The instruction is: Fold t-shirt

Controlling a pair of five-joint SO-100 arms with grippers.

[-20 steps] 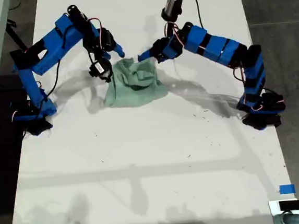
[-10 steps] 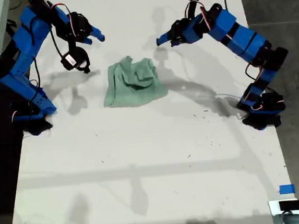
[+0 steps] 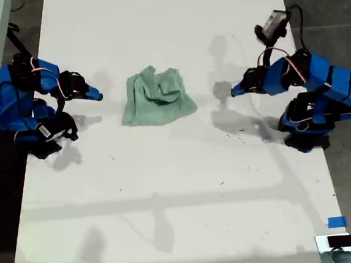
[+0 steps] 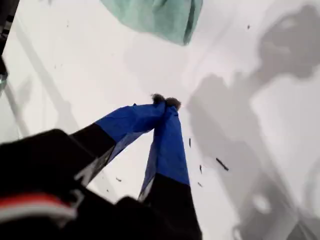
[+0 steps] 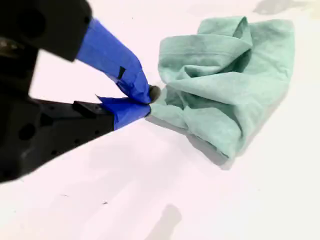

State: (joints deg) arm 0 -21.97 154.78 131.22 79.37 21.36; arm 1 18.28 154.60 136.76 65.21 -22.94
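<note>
Pale mint-green cloth t-shirt [image 3: 158, 99] lies crumpled on the white table [image 3: 169, 200], between both arms and touching neither. Soft, light and limp, it probably wants pinching at a hem corner. The first gripper [image 4: 165, 101] and the second gripper [image 5: 149, 100] are both closed, holding nothing.

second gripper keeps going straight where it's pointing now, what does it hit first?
Most likely the t-shirt. My second gripper, jaws shut, points at its crumpled near edge, with only bare table between them; height above the table is unclear.

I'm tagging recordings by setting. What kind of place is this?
Probably a lab or workshop test bench: a bare white table on a concrete floor, two small blue arms at its sides, blue tape markers, and one crumpled t-shirt.
</note>
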